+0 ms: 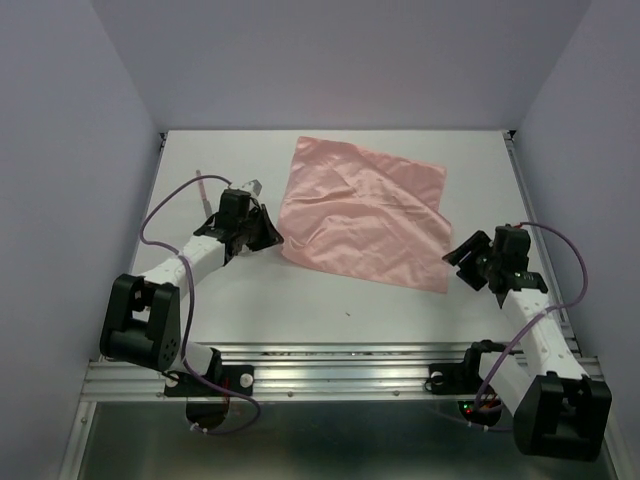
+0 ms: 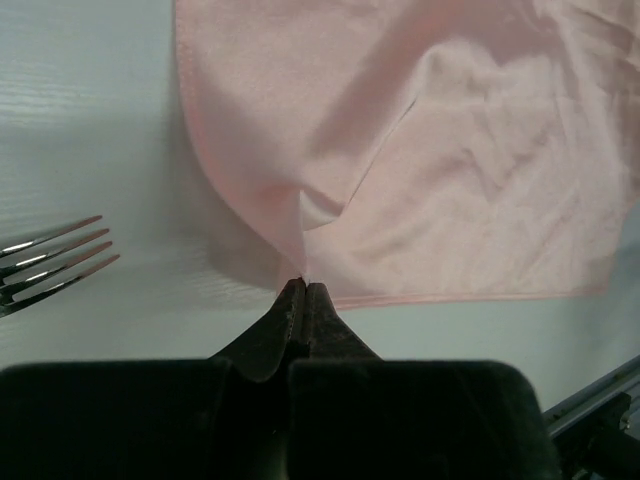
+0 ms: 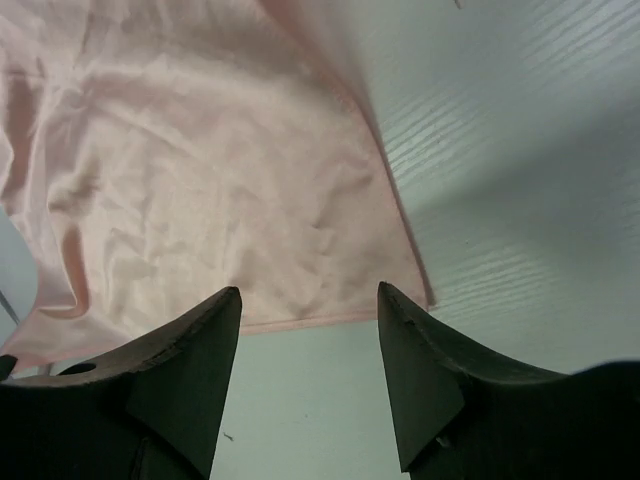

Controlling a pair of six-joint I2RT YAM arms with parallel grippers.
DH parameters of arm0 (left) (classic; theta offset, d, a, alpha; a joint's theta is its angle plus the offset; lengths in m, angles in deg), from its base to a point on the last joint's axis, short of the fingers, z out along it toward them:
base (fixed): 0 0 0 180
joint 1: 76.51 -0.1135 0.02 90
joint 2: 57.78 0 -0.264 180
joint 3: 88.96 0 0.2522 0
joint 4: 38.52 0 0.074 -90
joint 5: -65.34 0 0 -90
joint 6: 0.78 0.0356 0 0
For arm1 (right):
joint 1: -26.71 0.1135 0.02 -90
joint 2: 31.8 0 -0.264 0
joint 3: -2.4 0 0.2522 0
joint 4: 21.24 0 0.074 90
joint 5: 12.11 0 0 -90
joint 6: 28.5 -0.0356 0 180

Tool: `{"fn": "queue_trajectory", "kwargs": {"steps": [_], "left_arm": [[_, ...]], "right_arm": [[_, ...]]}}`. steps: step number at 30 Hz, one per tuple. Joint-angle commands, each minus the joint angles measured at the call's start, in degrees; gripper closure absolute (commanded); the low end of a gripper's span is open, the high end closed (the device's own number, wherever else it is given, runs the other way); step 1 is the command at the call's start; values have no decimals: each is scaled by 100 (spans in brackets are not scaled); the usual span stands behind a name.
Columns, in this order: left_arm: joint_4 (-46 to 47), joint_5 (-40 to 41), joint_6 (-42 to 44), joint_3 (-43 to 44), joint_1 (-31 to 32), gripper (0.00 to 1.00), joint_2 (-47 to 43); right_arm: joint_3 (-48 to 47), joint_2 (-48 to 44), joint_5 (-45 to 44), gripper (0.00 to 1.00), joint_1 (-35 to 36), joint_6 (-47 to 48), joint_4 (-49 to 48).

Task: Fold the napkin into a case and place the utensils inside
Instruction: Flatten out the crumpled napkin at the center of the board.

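The salmon-pink napkin lies spread out and wrinkled in the middle of the table; no case is in view. My left gripper sits at its left edge, shut on a pinch of the napkin, which rises in a small fold at the fingertips. My right gripper stands open just off the near right corner of the napkin, nothing between its fingers. Of the utensils, fork tines show left of the left gripper, and a pale pink shaft lies beside the left arm.
White walls close in the table at the back and on both sides. A metal rail runs along the near edge, between the two arm bases. Purple cables loop off both arms.
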Motion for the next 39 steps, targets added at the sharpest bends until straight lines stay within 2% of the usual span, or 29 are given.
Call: {"fn": "queue_trajectory", "kwargs": {"steps": [1,6,12,20,25,29,31,37,39], "left_arm": [[458,353,-233,67,108,100,-18],[396,548,-391,-47,108,100,-131],[317,706,-418,-144,108,100,-290],[378,601,-514,-162,117,100,-281],[387,574,-506,-109,126,100,-193],[378,557,-497,-82,126,100,-193],[378,539,-471,-82,126,100,-211],[326,565,-426,-56,126,100,-220],[325,565,-418,-56,126,100,-220]], "right_arm": [[-384,232,-644,37,-29,-7,329],[-437,601,-812,39,-29,142,216],[-7,839,-294,41,24,-112,-47],[354,734,-680,37,410,-727,260],[442,1031,-786,36,1050,-1070,-12],[451,1331,-865,37,1253,-1255,-293],[468,1367,-1005,41,1315,-1316,-451],[416,1314,-1375,60,1316,-1352,-478],[433,1288,-1418,63,1316,-1369,-452]]}}
